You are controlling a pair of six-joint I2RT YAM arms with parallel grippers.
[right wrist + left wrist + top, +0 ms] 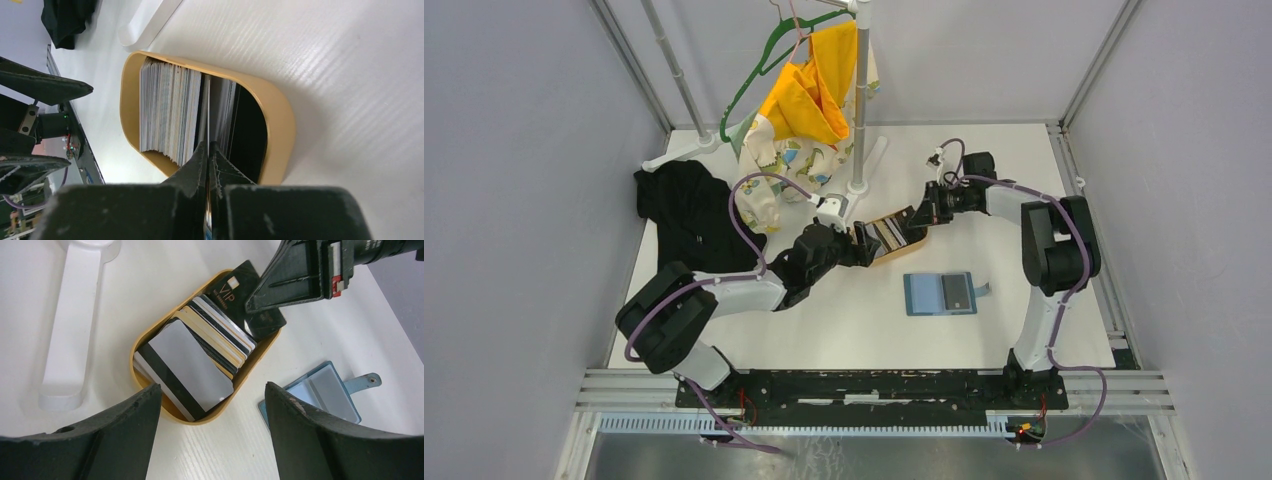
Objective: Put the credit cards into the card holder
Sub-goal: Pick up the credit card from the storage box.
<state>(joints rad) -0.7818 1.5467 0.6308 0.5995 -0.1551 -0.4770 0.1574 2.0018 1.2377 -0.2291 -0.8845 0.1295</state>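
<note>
An oval tan wooden tray [916, 238] [210, 419] [280, 120] at the table's middle holds the stack of credit cards [886, 232] [192, 357] [167, 112], which stand on edge and lean. My right gripper [916, 216] [208, 145] reaches in from the far end and is shut on a black VIP card [235, 287] in the tray. My left gripper [861, 245] [212, 386] stands open at the tray's near end, holding nothing. The teal card holder [940, 293] [325, 392] lies open flat, to the near right of the tray.
A white rack base [869, 165] [70, 325] lies just behind the tray, with its pole rising and a yellow garment [809, 100] hanging above. A black cloth [689, 205] lies at the left edge of the table.
</note>
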